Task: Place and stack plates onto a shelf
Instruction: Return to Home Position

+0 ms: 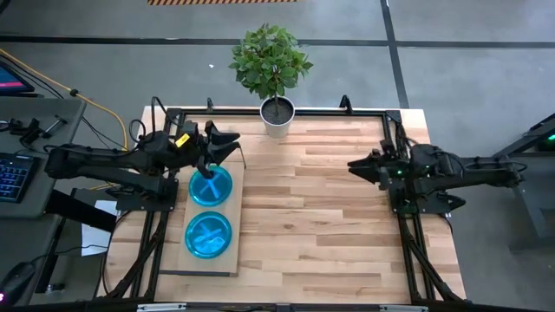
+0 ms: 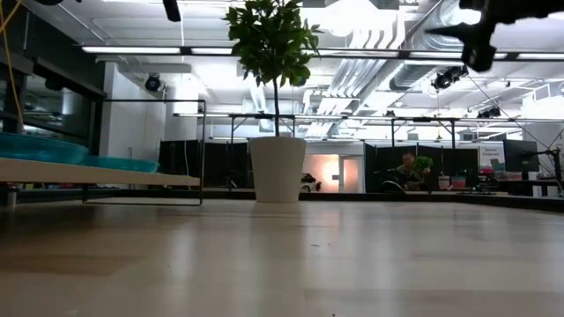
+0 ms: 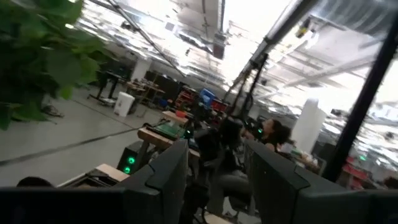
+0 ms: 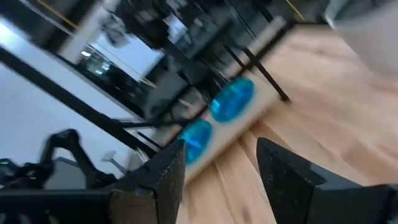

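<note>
at the left of the high view the left gripper (image 1: pixel 224 144) is seen at the upper end of the shelf (image 1: pixel 237 217), fingers (image 3: pixel 165 180) spread apart and nothing held; the same gap is shown in its wrist view, where only leaves (image 3: pixel 31 56) and the room are faced. the plates (image 1: pixel 211 186) are found on the shelf in two blue stacks, one higher in the frame than the other; the count in each cannot be told. only in the low view is the shelf shown edge-on, raised clear of the striped pale-wood tabletop (image 1: pixel 321 217). at centre top a plant (image 1: pixel 270 56) in a white pot (image 1: pixel 277 117) is set at the table's edge. at the right the right gripper (image 1: pixel 355 165) is held well apart from the shelf; its fingers are shown parted and empty in its wrist view, with both stacks beyond. behind the table, ceiling lights (image 2: pixel 132 49), pipes (image 2: pixel 357 75) and a seated person (image 3: pixel 270 134) are seen.
</note>
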Controlling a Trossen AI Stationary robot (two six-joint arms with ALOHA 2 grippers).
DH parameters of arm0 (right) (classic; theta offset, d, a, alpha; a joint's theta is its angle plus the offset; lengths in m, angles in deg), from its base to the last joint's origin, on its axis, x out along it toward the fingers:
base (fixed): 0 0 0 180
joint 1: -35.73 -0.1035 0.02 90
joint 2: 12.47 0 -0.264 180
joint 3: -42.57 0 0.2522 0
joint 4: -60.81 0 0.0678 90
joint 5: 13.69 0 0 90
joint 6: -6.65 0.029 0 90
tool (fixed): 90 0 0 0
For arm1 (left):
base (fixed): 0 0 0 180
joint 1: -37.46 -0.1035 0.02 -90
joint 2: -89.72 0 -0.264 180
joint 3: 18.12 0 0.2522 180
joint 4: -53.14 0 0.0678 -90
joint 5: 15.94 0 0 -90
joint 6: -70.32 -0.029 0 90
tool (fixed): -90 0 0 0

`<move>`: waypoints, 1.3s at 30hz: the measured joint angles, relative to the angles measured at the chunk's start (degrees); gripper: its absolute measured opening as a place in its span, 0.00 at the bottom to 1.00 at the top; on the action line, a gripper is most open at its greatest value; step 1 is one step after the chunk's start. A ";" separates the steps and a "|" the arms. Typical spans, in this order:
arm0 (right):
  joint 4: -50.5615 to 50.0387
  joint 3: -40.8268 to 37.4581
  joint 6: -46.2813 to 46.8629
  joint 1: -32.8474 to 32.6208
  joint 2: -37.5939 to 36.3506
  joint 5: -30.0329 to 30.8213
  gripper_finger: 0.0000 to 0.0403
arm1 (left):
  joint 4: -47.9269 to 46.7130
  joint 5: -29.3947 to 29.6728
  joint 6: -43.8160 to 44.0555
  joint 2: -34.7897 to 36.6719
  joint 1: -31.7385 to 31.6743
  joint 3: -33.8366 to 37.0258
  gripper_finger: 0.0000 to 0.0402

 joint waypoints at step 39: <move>8.22 0.00 -6.27 0.00 2.34 0.52 0.45 | 4.70 -6.18 -4.08 29.95 -2.36 31.06 0.00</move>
